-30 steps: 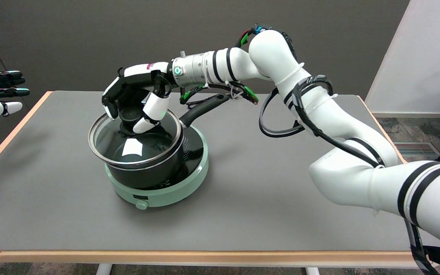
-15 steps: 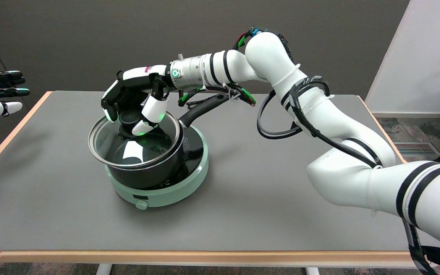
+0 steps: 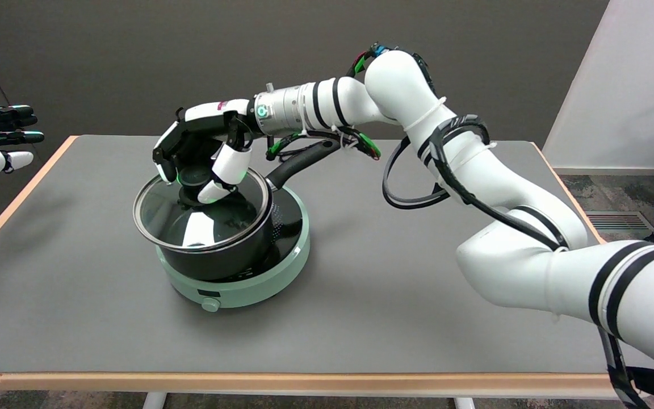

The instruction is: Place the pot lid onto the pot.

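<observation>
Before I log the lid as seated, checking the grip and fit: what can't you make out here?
Head view only:
- Black knob of the glass pot lid: mostly hidden by the right hand and its fingers.
- Black pot contents: masked by glare on the lid.
- Lid's far rim: covered by the hand, seating unclear.

Pot lid [image 3: 191,218]: clear glass, glossy, bright reflections; polished metal rim; matt black knob.
Pot [image 3: 230,255]: black, smooth, semi-gloss; handle matt black plastic.
Cooker base [image 3: 247,287]: pale green plastic, smooth satin.
Table [image 3: 361,295]: grey top, matt; light wood edging.
Right hand [image 3: 202,153]: glossy white and black plastic shells; wrist brushed metal.
</observation>
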{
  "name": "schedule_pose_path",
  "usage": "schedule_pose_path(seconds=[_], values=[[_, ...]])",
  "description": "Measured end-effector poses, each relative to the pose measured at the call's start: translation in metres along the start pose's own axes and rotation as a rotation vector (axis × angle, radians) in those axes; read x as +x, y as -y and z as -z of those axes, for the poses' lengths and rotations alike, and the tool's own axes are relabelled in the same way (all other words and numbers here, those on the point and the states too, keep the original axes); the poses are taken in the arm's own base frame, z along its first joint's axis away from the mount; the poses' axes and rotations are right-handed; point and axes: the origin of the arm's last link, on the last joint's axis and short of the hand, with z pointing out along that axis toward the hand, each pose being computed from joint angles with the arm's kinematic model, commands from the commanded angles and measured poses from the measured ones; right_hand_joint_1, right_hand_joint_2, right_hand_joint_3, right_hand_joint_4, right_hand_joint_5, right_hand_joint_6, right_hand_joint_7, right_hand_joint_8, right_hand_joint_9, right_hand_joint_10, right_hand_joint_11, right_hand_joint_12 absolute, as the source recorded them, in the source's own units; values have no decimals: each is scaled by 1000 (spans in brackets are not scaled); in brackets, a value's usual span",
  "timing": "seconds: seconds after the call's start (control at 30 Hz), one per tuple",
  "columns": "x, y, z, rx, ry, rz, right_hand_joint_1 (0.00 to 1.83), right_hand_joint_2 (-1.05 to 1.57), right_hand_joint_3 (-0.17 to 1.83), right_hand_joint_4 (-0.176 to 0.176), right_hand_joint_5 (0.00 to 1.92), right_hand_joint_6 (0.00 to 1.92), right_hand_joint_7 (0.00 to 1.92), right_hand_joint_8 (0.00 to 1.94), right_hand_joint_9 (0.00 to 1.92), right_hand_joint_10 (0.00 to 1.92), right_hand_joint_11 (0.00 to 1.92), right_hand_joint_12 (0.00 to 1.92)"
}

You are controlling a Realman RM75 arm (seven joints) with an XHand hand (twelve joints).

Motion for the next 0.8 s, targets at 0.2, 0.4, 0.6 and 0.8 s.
schedule_pose_path(seconds=[0.2, 0.4, 0.6, 0.8], values=[[-1, -2, 1, -2, 0, -4, 1492, 891, 672, 159, 697, 1130, 790, 1387, 695, 1771, 574, 1921], [-1, -4, 2, -3, -3, -6, 1325, 844, 973, 147, 712, 999, 828, 1103, 694, 1622, 535, 1921], [0, -5, 3, -3, -6, -8, 1177, 864, 1005, 110, 736, 802, 830, 824, 672, 1405, 397, 1921], [0, -5, 4, -1, -8, -11, 1149, 859, 1018, 97, 754, 747, 843, 738, 676, 1351, 329, 1921]])
